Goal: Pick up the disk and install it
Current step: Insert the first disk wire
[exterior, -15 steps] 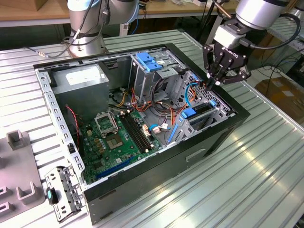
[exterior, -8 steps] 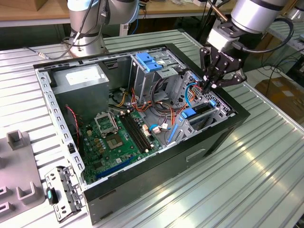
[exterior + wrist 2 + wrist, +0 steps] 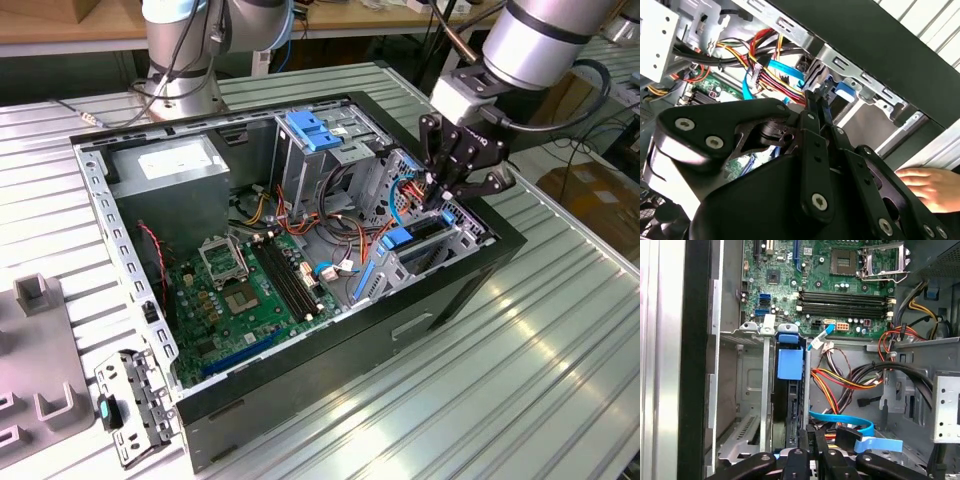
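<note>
Black and jointed, the gripper [image 3: 437, 196] hung at the end of the silver arm over the drive cage [image 3: 455, 235] near the front of the open computer case [image 3: 470, 290], toward the exterior view's right. Its matte linkage plates, studded with bright screw heads, narrowed to thin fingers [image 3: 816, 107] pressed close together beside the red and yellow wires. The disk [image 3: 790, 405] stood on edge in a slot of the perforated grey metal cage, a dark slab with a smooth blue plastic rail [image 3: 789, 364] on its upper edge, and the fingertips sat right at its near end; whether they actually pinched it could not be told. Beside it ran a bundle of red, yellow and black wires [image 3: 840, 380] and a flat blue ribbon cable [image 3: 845, 418]. Farther in lay the green motherboard [image 3: 250, 290], with long black memory slots [image 3: 288, 275] and a square metal-framed socket [image 3: 222, 260]. Beyond that sat a boxy grey power supply [image 3: 170, 170] in the far corner, all resting on a ribbed aluminium table [image 3: 560, 360].
</note>
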You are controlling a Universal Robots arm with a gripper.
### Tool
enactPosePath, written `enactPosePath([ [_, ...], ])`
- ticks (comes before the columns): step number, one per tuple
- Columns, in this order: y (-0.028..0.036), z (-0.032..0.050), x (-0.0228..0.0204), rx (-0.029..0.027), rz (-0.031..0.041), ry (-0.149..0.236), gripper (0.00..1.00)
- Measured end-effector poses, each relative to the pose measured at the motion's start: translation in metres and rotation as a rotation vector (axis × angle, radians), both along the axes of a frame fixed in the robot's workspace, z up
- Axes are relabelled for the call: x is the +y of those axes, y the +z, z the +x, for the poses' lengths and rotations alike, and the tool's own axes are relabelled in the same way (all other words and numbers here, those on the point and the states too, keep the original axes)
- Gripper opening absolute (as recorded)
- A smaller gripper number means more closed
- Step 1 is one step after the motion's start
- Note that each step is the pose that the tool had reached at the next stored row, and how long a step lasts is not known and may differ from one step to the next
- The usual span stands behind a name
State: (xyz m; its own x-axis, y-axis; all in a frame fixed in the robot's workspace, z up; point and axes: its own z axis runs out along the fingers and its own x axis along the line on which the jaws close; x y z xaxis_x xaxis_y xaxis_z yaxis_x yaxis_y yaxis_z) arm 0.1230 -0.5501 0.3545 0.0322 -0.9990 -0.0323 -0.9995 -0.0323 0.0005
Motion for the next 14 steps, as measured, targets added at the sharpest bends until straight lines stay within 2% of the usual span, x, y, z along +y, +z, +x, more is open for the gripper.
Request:
enactPosePath([
  [2, -0.0012, -0.0001, -0.0043, 0.0000, -0.0001, -0.010, 0.16],
  [7, -0.0036, -0.0042, -0.0070, 0.0000, -0.0004, -0.010, 0.16],
  [9, -0.0051, -0.0043, -0.0113, 0.0000, 0.0000, -0.009, 0.16],
  [14, -0.0072, -0.0042, -0.0108, 0.0000, 0.0001, -0.009, 0.16],
])
